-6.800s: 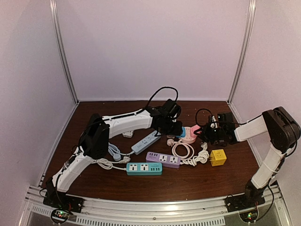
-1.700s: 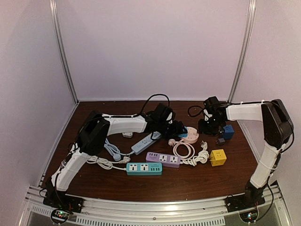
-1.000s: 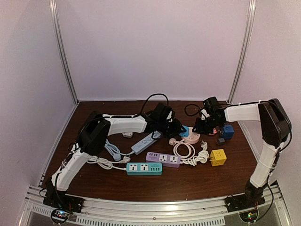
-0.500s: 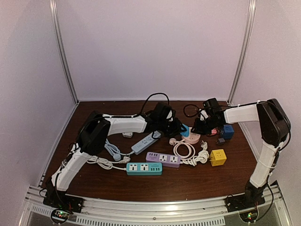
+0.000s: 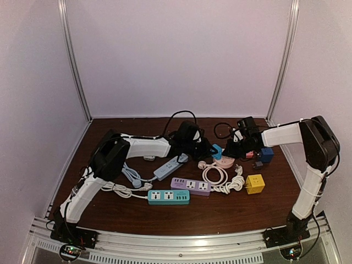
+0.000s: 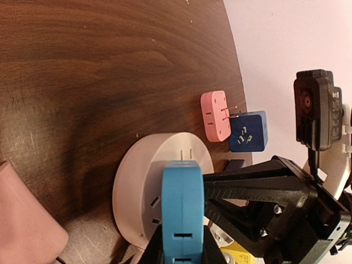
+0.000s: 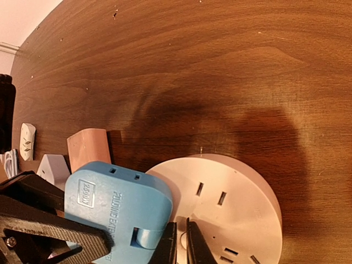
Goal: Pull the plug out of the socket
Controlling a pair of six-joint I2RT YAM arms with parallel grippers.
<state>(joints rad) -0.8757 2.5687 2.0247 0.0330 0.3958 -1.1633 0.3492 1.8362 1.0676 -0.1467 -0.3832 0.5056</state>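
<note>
One blue plug (image 6: 182, 212): upright between the left fingers (image 7: 44, 217), over the near edge of the round socket (image 6: 137, 187); whether its prongs sit in the slots cannot be told.
One round socket: pale, flat on the worktop (image 5: 110, 214), at mid-back between the two arms, its slotted face up.
Left fingers: pinching the blue plug by its two flat sides, one finger on each.
Right fingers (image 7: 169, 247): pressed together but for a sliver of gap, nothing between them, tips down on the face of the round socket, just beside the blue plug.
Plug relative to right fingers: just to their side, very near, the plug's corner overlapping the socket's rim in the right wrist view.
Three power strips: a grey-blue one (image 5: 170, 166), a purple one (image 5: 190, 186) and a teal one (image 5: 168, 196), lying near the worktop's middle, in front of the socket.
Two cube adapters: a yellow one (image 5: 254, 183) toward the right front, a dark blue one (image 6: 248, 131) to the right of the socket.
One pink adapter (image 6: 215, 115): touching the dark blue cube.
One white cable (image 5: 214, 176): coiled just in front of the round socket.
</note>
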